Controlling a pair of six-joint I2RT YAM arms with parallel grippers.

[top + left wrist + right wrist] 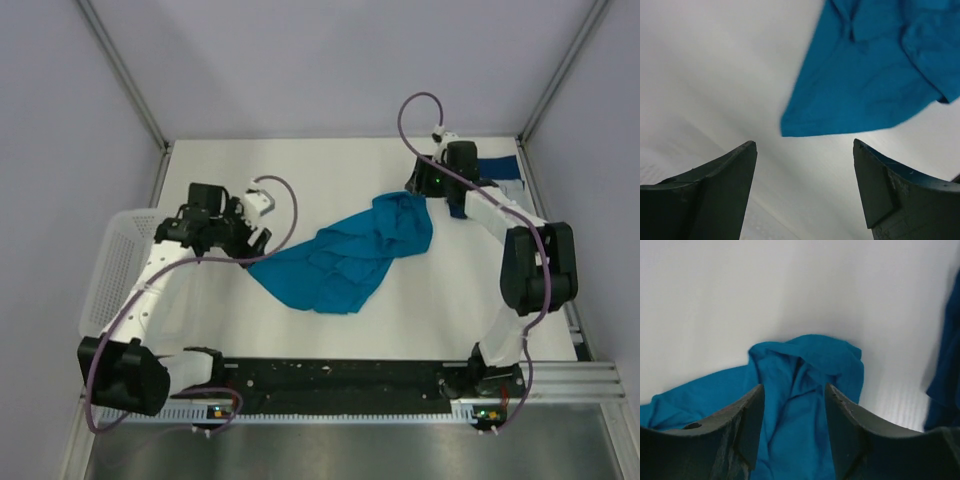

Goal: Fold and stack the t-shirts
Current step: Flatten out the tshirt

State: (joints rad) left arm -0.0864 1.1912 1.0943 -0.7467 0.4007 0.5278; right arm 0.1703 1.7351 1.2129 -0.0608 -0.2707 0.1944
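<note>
- A white mesh basket (108,262) sits at the table's (300,170) left edge.
- The left jaws gape wide and hold nothing, just short of the teal shirt's (350,258) near corner.
- That shirt lies crumpled mid-table.
- The right jaws stand partly open over its bunched far end, gripping nothing.
- The navy shirt (497,168) lies far right.

1. I count two t-shirts: one teal t-shirt (345,258) and one navy t-shirt (497,166).
2. I see one white mesh basket (112,262).
3. Two arms show on my screens, the left arm (150,290) and the right arm (535,265).
4. That gives me two grippers: one left gripper (804,145) and one right gripper (794,387), with two fingers each.
5. There is one counter (300,170).
</note>
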